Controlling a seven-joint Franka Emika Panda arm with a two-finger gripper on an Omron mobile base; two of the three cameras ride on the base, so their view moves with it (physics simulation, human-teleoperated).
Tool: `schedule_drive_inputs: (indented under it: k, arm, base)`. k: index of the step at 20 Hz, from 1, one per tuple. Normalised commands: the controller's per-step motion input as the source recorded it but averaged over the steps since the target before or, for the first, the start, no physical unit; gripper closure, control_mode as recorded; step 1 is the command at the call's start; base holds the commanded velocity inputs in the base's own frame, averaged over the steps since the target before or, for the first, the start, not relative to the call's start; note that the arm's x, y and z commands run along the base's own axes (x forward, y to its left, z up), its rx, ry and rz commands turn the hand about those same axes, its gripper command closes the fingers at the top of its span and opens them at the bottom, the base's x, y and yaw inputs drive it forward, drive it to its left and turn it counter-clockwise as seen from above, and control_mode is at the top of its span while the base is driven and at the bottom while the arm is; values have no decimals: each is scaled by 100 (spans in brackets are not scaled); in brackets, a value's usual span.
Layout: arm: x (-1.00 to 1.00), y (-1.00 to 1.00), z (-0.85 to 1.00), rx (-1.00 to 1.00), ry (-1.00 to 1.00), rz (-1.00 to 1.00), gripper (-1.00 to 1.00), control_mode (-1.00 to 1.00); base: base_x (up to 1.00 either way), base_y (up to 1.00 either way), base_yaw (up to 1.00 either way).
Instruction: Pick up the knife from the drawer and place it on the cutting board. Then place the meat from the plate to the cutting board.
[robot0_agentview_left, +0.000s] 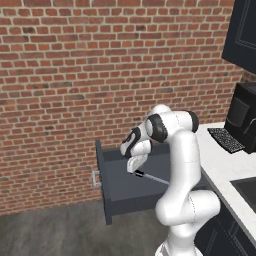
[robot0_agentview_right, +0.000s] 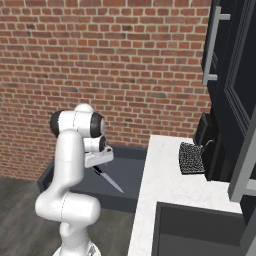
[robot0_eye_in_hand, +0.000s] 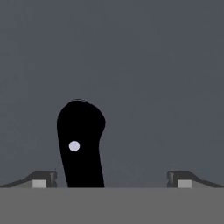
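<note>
The dark drawer (robot0_agentview_left: 125, 192) stands pulled open, and the knife (robot0_agentview_left: 150, 176) lies flat on its floor. In the right base view the knife (robot0_agentview_right: 108, 179) points its silver blade toward the counter. My gripper (robot0_agentview_left: 135, 169) hangs low inside the drawer (robot0_agentview_right: 131, 172), just over the black handle end. In the hand view the black handle (robot0_eye_in_hand: 80, 142), with one pale rivet, rises between the gripper (robot0_eye_in_hand: 112, 179) fingertips (robot0_eye_in_hand: 43, 178), nearer the left one. The jaws are open and touch nothing. The cutting board, plate and meat are out of view.
A white counter (robot0_agentview_left: 222, 167) runs to the right of the drawer, with a black gridded mat (robot0_agentview_left: 226, 139), a black coffee machine (robot0_agentview_left: 242, 117) and a sink (robot0_agentview_right: 197, 230). Tall dark cabinet doors (robot0_agentview_right: 235, 75) rise at the right. A brick wall (robot0_agentview_left: 100, 75) stands behind.
</note>
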Motion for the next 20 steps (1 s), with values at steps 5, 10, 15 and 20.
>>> schedule_drive_inputs:
  k: [5,10,15,20]
  arm:
    - [24,0,-31,0,7,0,-100,-100]
    - [14,0,-32,0,10,0,100,-100]
    - [7,0,-14,0,3,0,100,-100]
    - [-7,3,-12,0,-1,0,100,-100]
  base:
    - [0,0,0]
    - [0,0,0]
    - [0,0,0]
    - [0,0,0]
